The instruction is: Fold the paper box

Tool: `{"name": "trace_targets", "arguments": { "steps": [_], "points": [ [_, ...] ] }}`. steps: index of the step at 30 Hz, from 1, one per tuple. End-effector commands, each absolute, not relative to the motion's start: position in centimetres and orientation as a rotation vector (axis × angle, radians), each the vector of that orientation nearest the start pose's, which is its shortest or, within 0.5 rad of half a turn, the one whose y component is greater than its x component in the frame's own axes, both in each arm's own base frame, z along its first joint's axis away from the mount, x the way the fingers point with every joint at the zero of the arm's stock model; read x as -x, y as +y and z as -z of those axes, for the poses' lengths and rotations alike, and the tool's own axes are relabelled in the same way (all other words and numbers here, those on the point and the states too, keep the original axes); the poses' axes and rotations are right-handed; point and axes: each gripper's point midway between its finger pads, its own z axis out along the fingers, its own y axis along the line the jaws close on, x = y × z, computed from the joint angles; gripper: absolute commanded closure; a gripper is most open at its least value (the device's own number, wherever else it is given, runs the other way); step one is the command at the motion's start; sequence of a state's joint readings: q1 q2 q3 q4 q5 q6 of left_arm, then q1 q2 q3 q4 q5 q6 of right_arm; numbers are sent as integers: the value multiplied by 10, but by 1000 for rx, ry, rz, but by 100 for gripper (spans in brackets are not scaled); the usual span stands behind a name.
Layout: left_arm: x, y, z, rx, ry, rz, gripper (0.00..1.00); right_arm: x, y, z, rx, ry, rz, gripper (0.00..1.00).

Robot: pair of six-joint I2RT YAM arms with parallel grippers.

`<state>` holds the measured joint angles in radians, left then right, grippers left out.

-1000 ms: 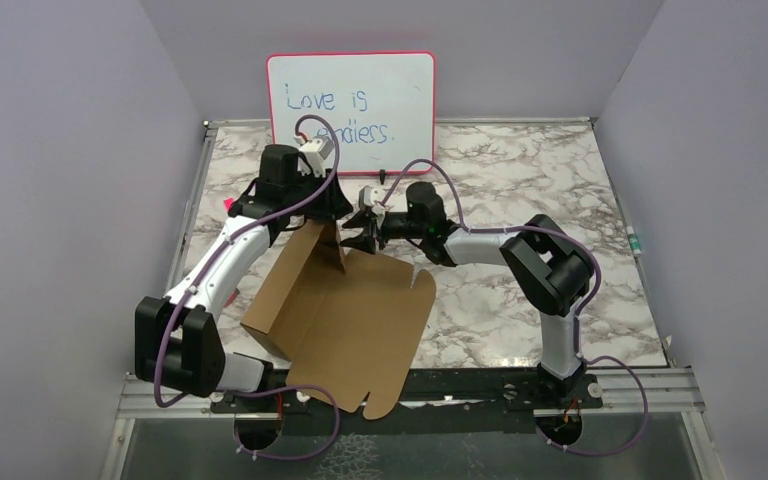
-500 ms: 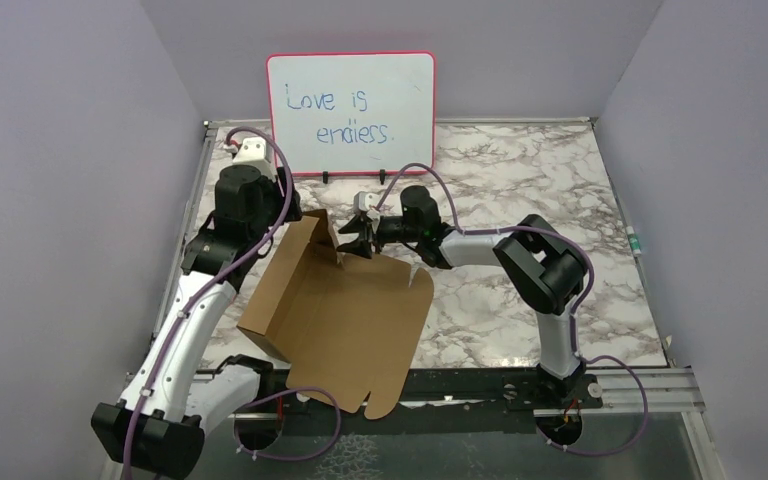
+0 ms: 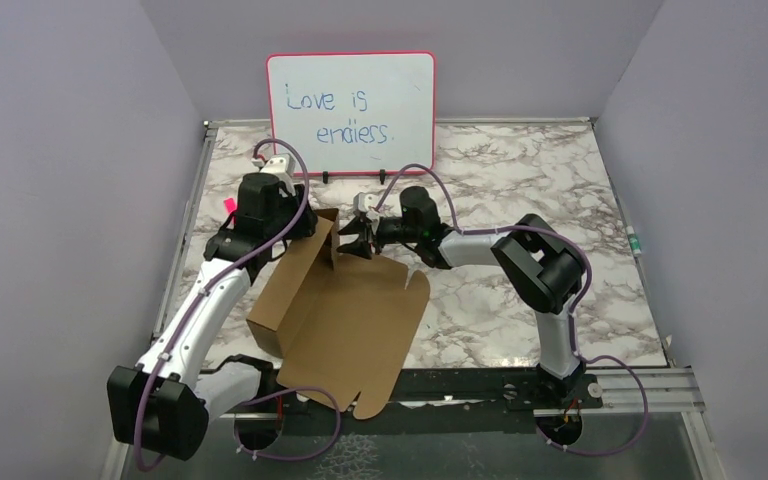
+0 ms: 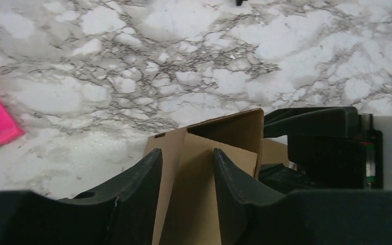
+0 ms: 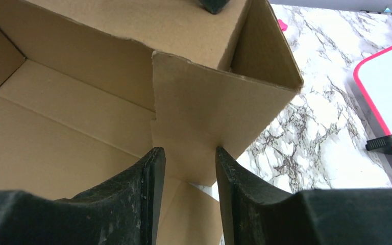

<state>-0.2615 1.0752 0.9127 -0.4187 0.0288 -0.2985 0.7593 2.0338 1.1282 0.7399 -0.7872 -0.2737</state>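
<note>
My white-and-grey marble-patterned surface (image 3: 520, 170) is boxed in by plain lavender walls (image 3: 60, 150) on the left, the right and the far side. Against the far wall leans a pink-framed whiteboard (image 3: 351, 100) with "Love is endless." handwritten in blue, its bottom edge held by small black clips (image 3: 327, 178). A silver metal rail (image 3: 640, 383) runs along my near edge. The light is soft and even.
</note>
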Motion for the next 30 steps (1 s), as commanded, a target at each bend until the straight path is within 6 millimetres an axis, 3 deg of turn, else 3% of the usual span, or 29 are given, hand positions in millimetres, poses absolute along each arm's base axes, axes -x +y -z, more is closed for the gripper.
{"name": "trace_targets", "arguments": {
  "steps": [1, 6, 11, 15, 21, 30],
  "points": [
    [-301, -137, -176, -115, 2252, 563, 57, -306, 451, -131, 1340, 1123, -982, 55],
    [-306, -163, -191, -204, 2197, 733, 57, -304, 435, -144, 1291, 1098, -906, 56],
    [-317, -179, -203, -255, 2165, 816, 57, -305, 417, -144, 1270, 1114, -806, 57],
    [-329, -176, -199, -245, 2180, 771, 56, -307, 411, -150, 1251, 1102, -758, 57],
    [-337, -154, -195, -195, 2179, 653, 50, -312, 420, -151, 1260, 1083, -771, 57],
    [-351, -135, -198, -96, 2153, 679, 46, -332, 422, -158, 1182, 1068, -705, 62]
  ]
}}
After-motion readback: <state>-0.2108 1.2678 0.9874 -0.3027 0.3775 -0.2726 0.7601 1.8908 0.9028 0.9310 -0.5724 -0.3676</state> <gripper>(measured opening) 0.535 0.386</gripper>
